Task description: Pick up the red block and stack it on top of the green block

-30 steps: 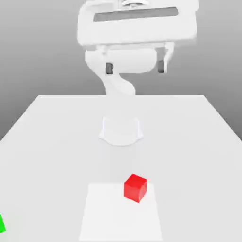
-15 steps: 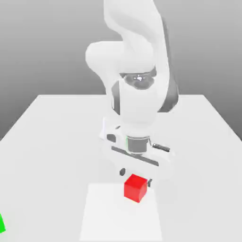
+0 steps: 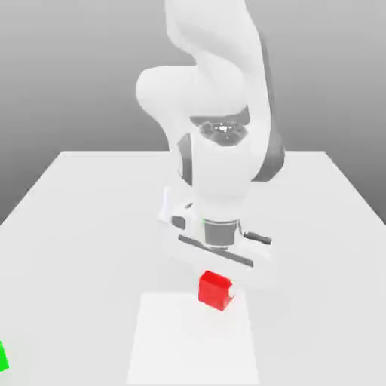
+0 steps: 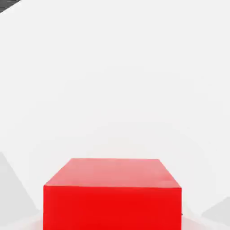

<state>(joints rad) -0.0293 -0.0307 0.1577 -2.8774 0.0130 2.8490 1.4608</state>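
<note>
One red block (image 3: pixel 214 290) sits under the end effector (image 3: pixel 219 273); finger state cannot be told.

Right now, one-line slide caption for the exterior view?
Panda arm lowered over the red block on the white table; green block at left edge.

A white table (image 3: pixel 83 219) spans the scene, its far edge running straight across below a plain grey backdrop (image 3: pixel 68 68) that shades lighter toward twelve o'clock. On the tabletop, toward six o'clock, lies a paler white rectangular patch (image 3: pixel 173 347), flat on the surface and reaching down to the near edge.
</note>
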